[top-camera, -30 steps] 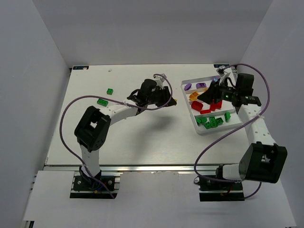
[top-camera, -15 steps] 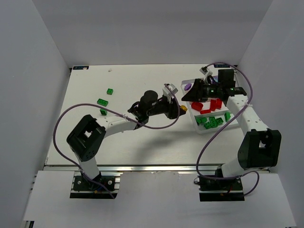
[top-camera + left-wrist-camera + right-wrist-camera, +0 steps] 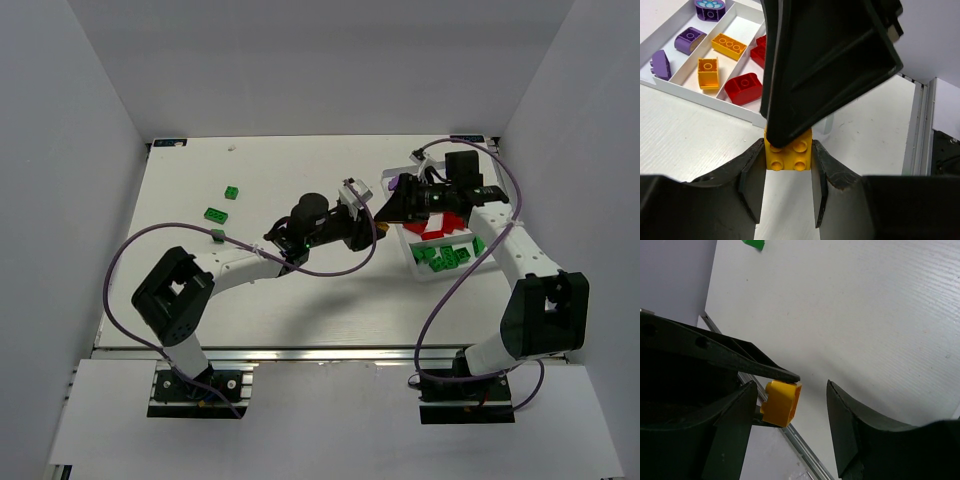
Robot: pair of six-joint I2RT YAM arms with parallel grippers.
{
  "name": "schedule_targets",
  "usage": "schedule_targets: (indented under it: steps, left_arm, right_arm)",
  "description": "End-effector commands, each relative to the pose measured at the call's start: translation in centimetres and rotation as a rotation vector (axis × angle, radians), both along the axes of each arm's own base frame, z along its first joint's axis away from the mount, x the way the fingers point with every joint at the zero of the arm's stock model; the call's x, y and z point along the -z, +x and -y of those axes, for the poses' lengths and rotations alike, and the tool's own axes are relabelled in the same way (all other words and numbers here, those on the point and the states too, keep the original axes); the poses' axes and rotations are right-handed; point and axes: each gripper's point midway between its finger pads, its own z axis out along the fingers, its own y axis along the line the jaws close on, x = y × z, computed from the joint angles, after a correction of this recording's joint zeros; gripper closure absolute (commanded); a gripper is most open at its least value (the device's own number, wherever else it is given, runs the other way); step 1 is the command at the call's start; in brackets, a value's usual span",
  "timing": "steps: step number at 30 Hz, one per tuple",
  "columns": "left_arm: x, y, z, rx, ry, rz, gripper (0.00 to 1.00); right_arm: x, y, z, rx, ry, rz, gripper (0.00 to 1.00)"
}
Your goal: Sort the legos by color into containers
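My left gripper (image 3: 376, 226) is shut on a yellow brick (image 3: 788, 150), held above the table just left of the white tray (image 3: 424, 277). My right gripper (image 3: 386, 212) is open, with a finger on either side of that brick (image 3: 781, 402), one finger touching or nearly touching its top. The tray's compartments hold purple (image 3: 688, 40), yellow (image 3: 707, 72) and red (image 3: 743, 88) pieces. Green ones (image 3: 446, 257) lie in the nearest compartment.
Three green bricks lie loose on the left of the table: one far back (image 3: 231, 192), one below it (image 3: 214, 213) and one beside the left arm's cable (image 3: 217, 236). The table's near rail (image 3: 800, 447) runs well in front of the grippers.
My right gripper has swung left from over the tray to the brick in my left gripper. My left gripper has carried the brick to the right toward the tray.
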Motion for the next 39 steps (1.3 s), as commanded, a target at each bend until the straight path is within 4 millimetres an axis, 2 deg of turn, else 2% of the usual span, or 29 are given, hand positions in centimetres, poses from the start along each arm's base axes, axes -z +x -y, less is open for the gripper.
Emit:
schedule_targets:
  steps: [1,8,11,12,14,18,20,21,22,23,28,34,35,37,38,39]
  left_arm:
    - [-2.7,-0.2,-0.5,-0.014,-0.026,0.067,0.88]
    - [-2.6,0.0,-0.6,-0.026,-0.020,0.072,0.88]
    - [-2.5,0.0,-0.6,-0.028,-0.021,0.067,0.88]
    - [-2.5,-0.1,-0.7,-0.028,-0.020,0.066,0.87]
    - [-2.6,0.0,-0.8,-0.034,-0.020,0.067,0.83]
    - [-2.9,0.4,-1.3,-0.069,-0.024,0.072,0.64]
    - [-3.2,0.6,-1.8,-0.103,-0.028,0.077,0.53]
    - [-3.4,0.7,-1.9,-0.111,-0.035,0.082,0.50]
    - [-3.1,0.8,-2.3,-0.132,-0.029,0.081,0.47]
    - [-3.7,0.8,-2.5,-0.144,-0.040,0.088,0.41]
    - [-3.6,1.0,-3.5,-0.190,-0.037,0.087,0.25]
    - [-3.2,1.4,-5.8,-0.310,-0.031,0.051,0.15]
    - [-2.4,1.7,-6.7,-0.360,-0.012,0.026,0.14]
    - [-2.4,2.0,-8.0,-0.437,-0.022,-0.018,0.11]
    - [-1.4,2.3,-9.1,-0.497,0.013,-0.057,0.09]
    - [-1.1,2.3,-9.6,-0.536,0.001,-0.109,0.06]
  right_arm:
    - [-0.2,-1.3,-0.5,-0.016,0.003,-0.011,0.38]
    - [0.3,-1.9,-1.0,-0.034,-0.015,-0.012,0.43]
    - [0.1,-1.6,-0.9,-0.028,-0.019,0.003,0.52]
    - [0.1,-1.6,-0.9,-0.030,-0.019,0.004,0.58]
    - [0.2,-1.5,-0.9,-0.031,-0.016,0.003,0.65]
    - [0.3,-1.6,-1.1,-0.040,-0.013,-0.003,0.83]
    - [0.3,-1.5,-1.0,-0.040,-0.013,0.002,0.87]
    - [0.3,-1.5,-1.0,-0.042,-0.013,0.002,0.91]
    - [0.3,-1.5,-1.0,-0.046,-0.012,0.007,0.92]
    - [0.1,-1.5,-1.1,-0.049,-0.011,0.014,0.93]
    - [-0.2,-0.8,-0.6,-0.041,-0.027,0.050,0.98]
    - [-0.3,1.7,1.4,0.017,-0.096,0.117,1.00]
    - [-0.3,2.5,2.2,0.044,-0.115,0.131,1.00]
    - [0.1,4.3,3.9,0.092,-0.193,0.180,1.00]
    - [0.2,5.1,4.9,0.122,-0.221,0.196,1.00]
    - [0.8,6.2,6.1,0.152,-0.280,0.230,1.00]
